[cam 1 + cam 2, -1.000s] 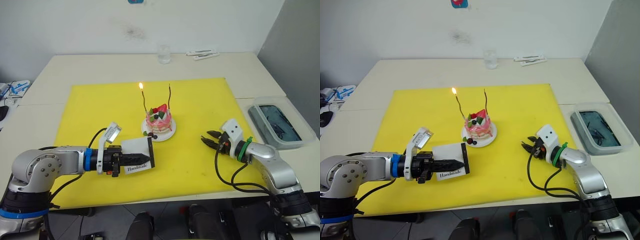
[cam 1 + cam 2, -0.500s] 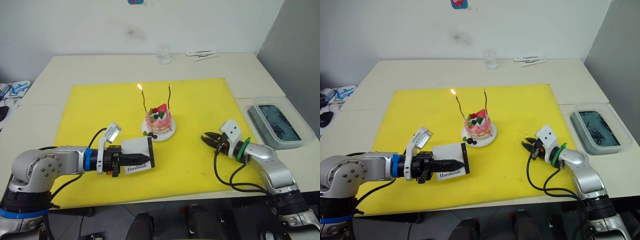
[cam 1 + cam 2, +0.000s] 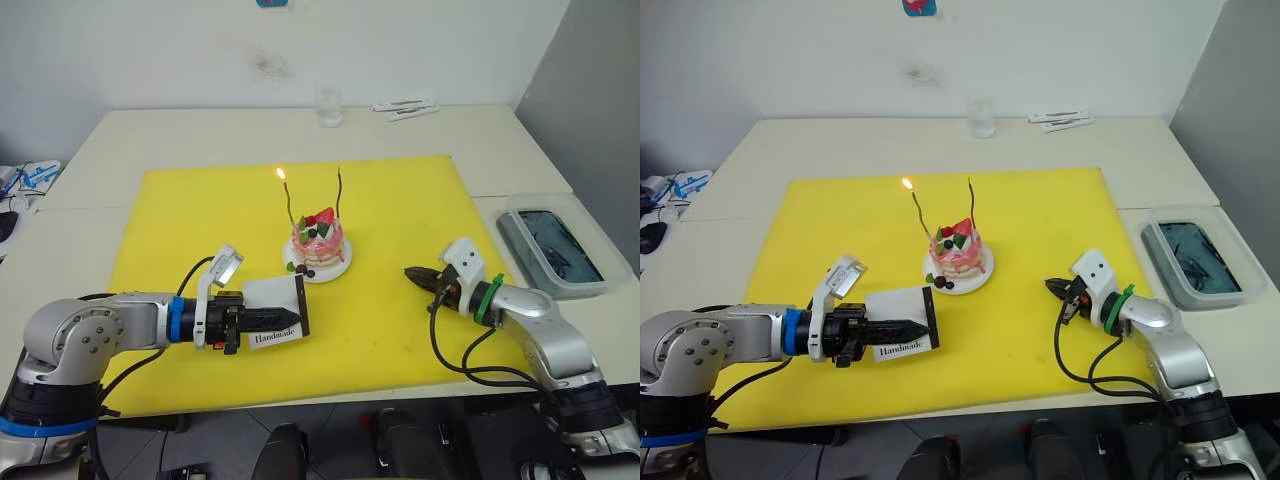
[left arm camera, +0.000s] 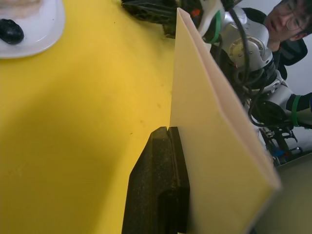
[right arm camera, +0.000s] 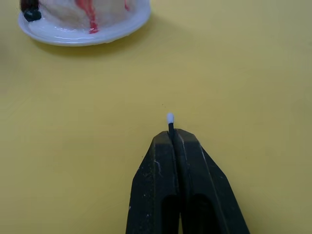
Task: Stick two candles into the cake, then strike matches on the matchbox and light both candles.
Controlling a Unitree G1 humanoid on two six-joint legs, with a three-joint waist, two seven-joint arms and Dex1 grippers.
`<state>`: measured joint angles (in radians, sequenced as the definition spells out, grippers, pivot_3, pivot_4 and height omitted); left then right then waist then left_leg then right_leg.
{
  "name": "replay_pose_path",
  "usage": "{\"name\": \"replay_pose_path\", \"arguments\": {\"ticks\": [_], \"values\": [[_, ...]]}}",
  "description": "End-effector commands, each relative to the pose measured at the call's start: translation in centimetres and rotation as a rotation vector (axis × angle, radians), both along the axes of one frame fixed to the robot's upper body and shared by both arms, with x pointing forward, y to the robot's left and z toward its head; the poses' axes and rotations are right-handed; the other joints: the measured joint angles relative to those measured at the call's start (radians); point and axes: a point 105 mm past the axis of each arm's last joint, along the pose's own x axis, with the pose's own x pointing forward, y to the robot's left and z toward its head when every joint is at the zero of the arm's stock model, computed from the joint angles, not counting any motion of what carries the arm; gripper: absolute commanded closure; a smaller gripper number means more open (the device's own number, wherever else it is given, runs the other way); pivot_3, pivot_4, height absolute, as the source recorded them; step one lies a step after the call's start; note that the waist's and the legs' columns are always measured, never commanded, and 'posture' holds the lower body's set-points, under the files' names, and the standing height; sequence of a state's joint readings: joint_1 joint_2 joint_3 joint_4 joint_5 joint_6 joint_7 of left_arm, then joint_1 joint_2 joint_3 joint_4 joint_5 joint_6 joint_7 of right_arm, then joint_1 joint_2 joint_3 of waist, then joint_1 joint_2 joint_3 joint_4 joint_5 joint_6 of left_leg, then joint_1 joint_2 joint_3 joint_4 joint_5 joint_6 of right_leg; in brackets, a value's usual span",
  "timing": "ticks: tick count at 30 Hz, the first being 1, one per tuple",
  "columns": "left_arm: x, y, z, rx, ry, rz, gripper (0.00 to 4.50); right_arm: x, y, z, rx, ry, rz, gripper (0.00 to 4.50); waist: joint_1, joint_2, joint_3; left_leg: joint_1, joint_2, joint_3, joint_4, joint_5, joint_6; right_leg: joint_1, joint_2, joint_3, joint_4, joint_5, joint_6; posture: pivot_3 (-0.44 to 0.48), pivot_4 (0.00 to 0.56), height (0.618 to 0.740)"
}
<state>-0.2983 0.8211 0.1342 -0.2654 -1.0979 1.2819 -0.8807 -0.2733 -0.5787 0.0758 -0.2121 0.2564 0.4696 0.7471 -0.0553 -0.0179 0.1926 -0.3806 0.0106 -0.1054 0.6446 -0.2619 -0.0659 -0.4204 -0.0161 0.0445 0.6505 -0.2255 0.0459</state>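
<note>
On yellow mat (image 3: 400,330), pink-white cake (image 3: 319,240) holds two candles (image 3: 338,195), one lit. Left end effector (image 3: 272,318) clamps white matchbox (image 3: 277,308) reading "Handmade"; right end effector (image 5: 173,139) pinches white-tipped match (image 5: 170,120).

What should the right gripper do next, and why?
Probably carry the match across to the matchbox held by the left gripper and strike it. The right gripper is shut on the match with its pale head protruding, and one candle in the cake is unlit.
</note>
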Motion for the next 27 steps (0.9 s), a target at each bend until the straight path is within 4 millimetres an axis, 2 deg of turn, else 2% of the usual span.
{"name": "replay_pose_path", "arguments": {"ticks": [1, 6, 8, 11, 18, 27], "values": [[0.2, -1.0, 0.9, -0.022, -0.027, -0.032, 4.50, -2.0, 1.8, 3.8, -0.039, -0.102, 0.140, 4.47, 0.002, 0.000, 0.000, 0.000, 0.000, 0.000, 0.000, 0.000, 0.000, 0.000, 0.000, 0.000, 0.000, 0.000, 0.000, 0.000, 0.150, 0.740], [1.2, -2.2, 1.8, -0.059, -0.045, -0.043, 4.50, -3.9, 3.8, 6.0, -0.088, -0.140, 0.265, 4.47, 0.003, 0.000, 0.000, 0.000, 0.000, -0.001, 0.001, 0.000, 0.000, 0.000, 0.000, -0.001, 0.000, 0.000, 0.000, 0.000, 0.150, 0.740], [1.7, -3.0, 2.1, -0.076, -0.047, -0.055, 4.50, -4.6, 5.3, 7.2, -0.114, -0.168, 0.344, 4.47, 0.002, 0.000, 0.000, 0.000, 0.000, -0.001, 0.000, 0.000, 0.000, 0.000, 0.000, -0.001, 0.000, 0.000, 0.001, 0.000, 0.150, 0.740], [2.2, -3.6, 2.1, -0.084, -0.043, -0.060, 4.50, -5.2, 6.8, 8.0, -0.152, -0.202, 0.426, 4.47, 0.002, 0.000, 0.000, 0.000, 0.000, -0.001, 0.001, 0.000, 0.000, 0.000, 0.000, -0.001, 0.000, 0.001, 0.001, 0.000, 0.150, 0.740], [2.7, -3.9, 2.1, -0.083, -0.037, -0.061, 4.50, -5.4, 9.1, 8.0, -0.197, -0.239, 0.529, 4.47, 0.003, 0.000, 0.000, -0.001, 0.000, -0.001, 0.000, 0.000, 0.000, 0.000, 0.000, -0.001, -0.001, 0.000, 0.000, 0.000, 0.150, 0.740], [2.6, -3.5, 1.9, -0.078, -0.036, -0.045, 4.50, -5.0, 9.5, 7.7, -0.230, -0.255, 0.555, 4.47, 0.005, 0.000, 0.000, -0.001, -0.001, -0.001, 0.000, 0.000, 0.000, 0.000, -0.001, -0.001, -0.001, 0.000, 0.000, 0.000, 0.150, 0.740]]}}
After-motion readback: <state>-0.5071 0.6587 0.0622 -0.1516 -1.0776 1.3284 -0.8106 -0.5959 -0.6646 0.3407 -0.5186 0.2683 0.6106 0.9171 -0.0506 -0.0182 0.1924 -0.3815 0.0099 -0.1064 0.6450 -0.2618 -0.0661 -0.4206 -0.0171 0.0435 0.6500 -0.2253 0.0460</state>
